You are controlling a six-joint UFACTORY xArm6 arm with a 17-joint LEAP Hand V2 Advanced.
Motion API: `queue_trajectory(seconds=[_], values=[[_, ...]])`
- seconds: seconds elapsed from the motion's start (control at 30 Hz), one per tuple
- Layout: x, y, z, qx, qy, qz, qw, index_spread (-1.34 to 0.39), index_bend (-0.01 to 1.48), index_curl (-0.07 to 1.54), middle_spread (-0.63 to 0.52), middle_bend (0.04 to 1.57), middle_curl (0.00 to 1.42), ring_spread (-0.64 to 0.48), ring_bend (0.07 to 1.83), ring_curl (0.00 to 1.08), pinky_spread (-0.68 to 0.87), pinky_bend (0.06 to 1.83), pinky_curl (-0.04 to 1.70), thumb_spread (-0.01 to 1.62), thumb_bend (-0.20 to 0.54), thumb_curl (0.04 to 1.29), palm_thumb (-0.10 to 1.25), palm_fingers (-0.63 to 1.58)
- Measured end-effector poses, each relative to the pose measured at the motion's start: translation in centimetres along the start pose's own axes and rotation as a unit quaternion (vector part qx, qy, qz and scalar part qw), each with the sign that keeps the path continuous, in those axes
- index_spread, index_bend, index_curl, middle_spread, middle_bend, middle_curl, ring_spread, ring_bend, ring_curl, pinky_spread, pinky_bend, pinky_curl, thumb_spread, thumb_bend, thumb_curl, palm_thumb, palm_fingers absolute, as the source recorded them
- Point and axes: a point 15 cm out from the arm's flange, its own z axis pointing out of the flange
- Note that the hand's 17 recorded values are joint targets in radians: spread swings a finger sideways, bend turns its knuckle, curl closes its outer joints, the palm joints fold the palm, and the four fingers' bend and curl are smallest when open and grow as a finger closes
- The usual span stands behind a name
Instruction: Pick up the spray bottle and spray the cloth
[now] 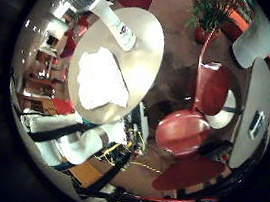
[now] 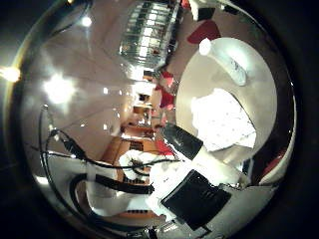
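A white spray bottle (image 1: 116, 24) is on the round beige table (image 1: 147, 52), beside a crumpled white cloth (image 1: 102, 77) that lies near the table's middle. The right thumb side palm view shows the same bottle (image 2: 230, 63) and cloth (image 2: 225, 120) on the table (image 2: 261, 95). My hand (image 1: 77, 138) is well above the table and away from both things. Its white and black fingers (image 2: 185, 141) reach in from the view's edge, relaxed, with nothing between them.
Red chairs (image 1: 214, 87) and a red stool (image 1: 182, 134) stand around the table. A potted plant (image 1: 212, 11) is further back. A second light table (image 1: 259, 103) is beside the chairs. Ceiling lights (image 2: 58, 90) and a vent (image 2: 150, 40) are overhead.
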Motion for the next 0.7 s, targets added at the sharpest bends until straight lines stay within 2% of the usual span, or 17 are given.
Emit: queue_trajectory(seconds=[0.07,0.17,0.47,0.7], values=[[1.2,-0.7,0.9,0.034,-0.029,0.007,0.999,-0.33,0.25,0.38,0.02,0.21,0.35,0.21,0.19,0.22,0.42,0.18,0.25,1.07,-0.021,0.28,0.58,0.35],[3.0,-1.1,1.5,0.058,-0.036,0.009,0.998,-0.31,0.22,0.39,0.01,0.21,0.36,0.21,0.2,0.22,0.42,0.18,0.24,1.06,-0.021,0.29,0.59,0.35],[7.9,0.7,5.7,0.087,-0.043,0.027,0.995,-0.26,0.14,0.32,0.03,0.22,0.36,0.21,0.25,0.24,0.4,0.23,0.27,1.05,-0.023,0.29,0.6,0.26],[10.0,-1.0,8.5,0.11,-0.059,0.03,0.992,-0.24,0.14,0.27,0.05,0.23,0.37,0.21,0.31,0.26,0.4,0.28,0.3,1.03,-0.024,0.3,0.59,0.21]])
